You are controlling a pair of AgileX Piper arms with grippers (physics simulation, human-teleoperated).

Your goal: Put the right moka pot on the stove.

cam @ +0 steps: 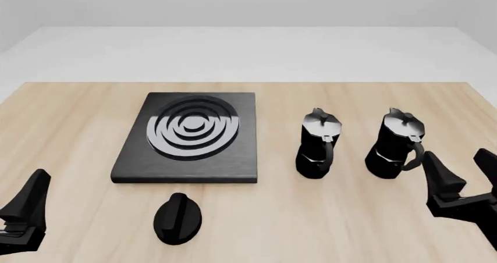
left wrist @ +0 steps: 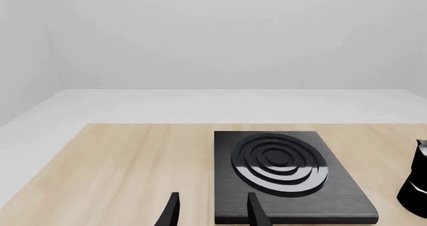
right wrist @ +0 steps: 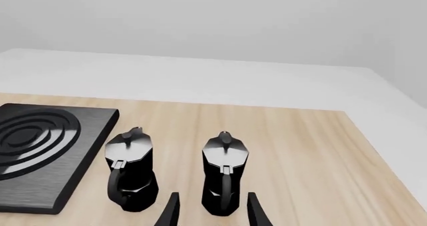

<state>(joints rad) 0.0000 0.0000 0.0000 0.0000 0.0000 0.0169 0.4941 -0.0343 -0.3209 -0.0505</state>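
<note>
Right gripper (cam: 464,178) open, empty, lined up w/ right moka pot (cam: 397,144) handle nr table's right edge; stove (cam: 190,136) bare. Left gripper (left wrist: 212,209) open, idle.

2 matte blk arms, tapered blk jaws

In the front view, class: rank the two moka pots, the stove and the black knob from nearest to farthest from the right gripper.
1. The right moka pot, just ahead of the right gripper.
2. The left moka pot, one place further left.
3. The black oval knob, near edge, left of centre.
4. The stove, farthest left and further back.
</note>
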